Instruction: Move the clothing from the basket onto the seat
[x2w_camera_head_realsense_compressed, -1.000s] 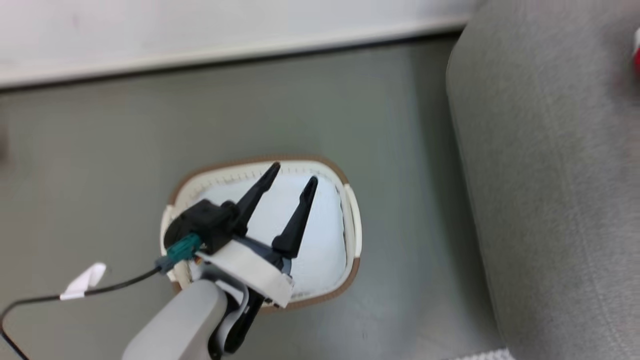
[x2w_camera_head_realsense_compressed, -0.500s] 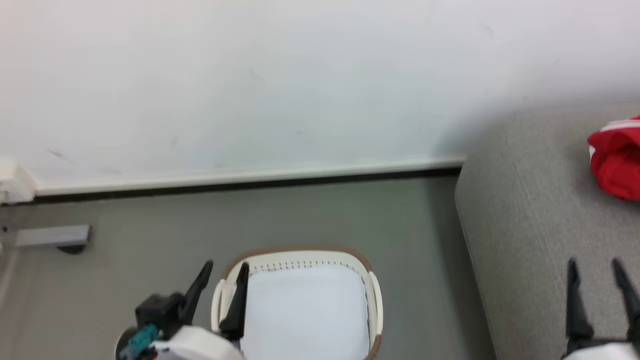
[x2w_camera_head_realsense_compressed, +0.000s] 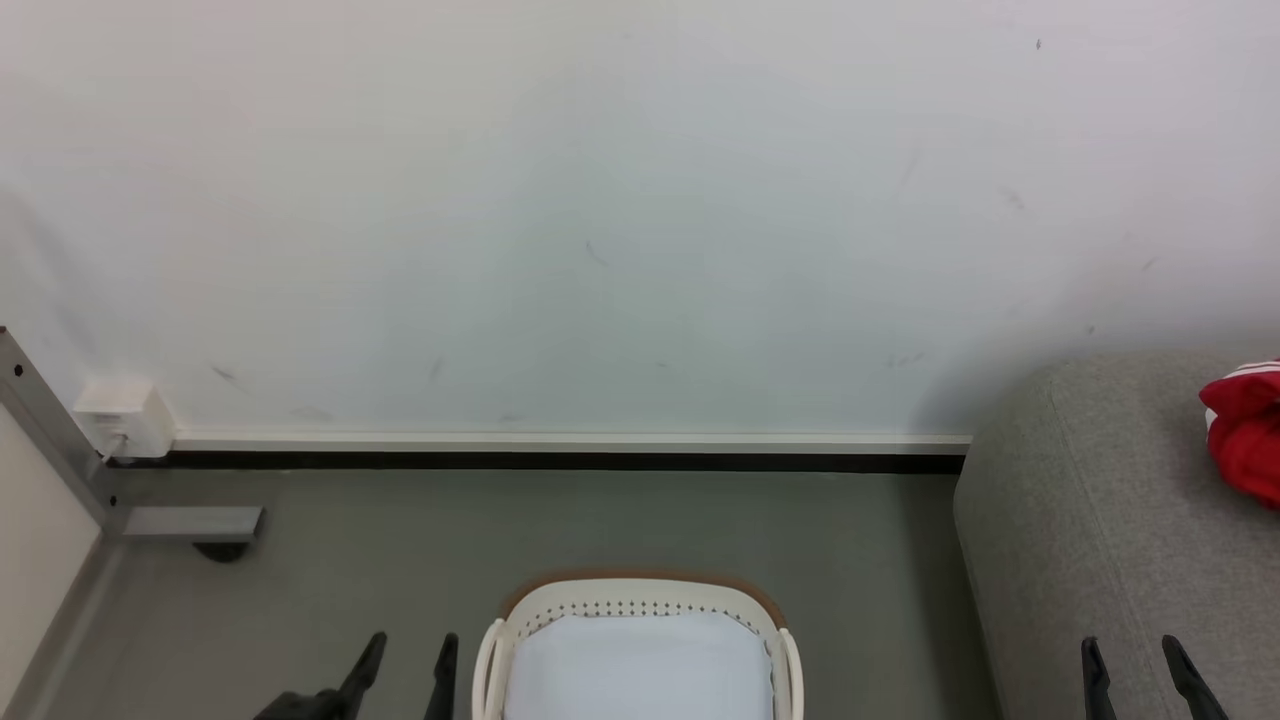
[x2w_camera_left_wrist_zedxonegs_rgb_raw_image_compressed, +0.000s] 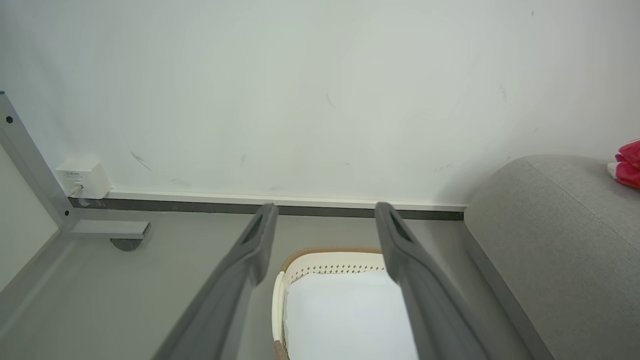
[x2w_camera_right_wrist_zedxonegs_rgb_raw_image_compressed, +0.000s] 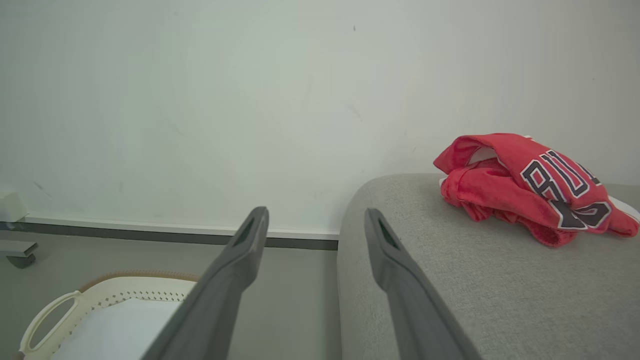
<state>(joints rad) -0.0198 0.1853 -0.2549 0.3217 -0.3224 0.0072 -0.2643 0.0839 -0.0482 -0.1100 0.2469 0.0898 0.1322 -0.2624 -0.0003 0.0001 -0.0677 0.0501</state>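
Backing the left gripper (x2w_camera_head_realsense_compressed: 412, 648) off from above the basket (x2w_camera_head_realsense_compressed: 640, 592) to its 9 o'clock side, fingers spread wide and holding nothing; same for the right gripper (x2w_camera_head_realsense_compressed: 1130, 652) at 5 o'clock, over the sofa (x2w_camera_head_realsense_compressed: 1080, 520). Tilted the head view up toward the wall as well. Left the red jerseys (x2w_camera_head_realsense_compressed: 1245, 432) heaped on the sofa at 3 o'clock, with only pale lining showing in the visible part of the basket. Looks finished, or nearly so.

Red clothing (x2w_camera_right_wrist_zedxonegs_rgb_raw_image_compressed: 500, 195), grey seat (x2w_camera_right_wrist_zedxonegs_rgb_raw_image_compressed: 475, 285)
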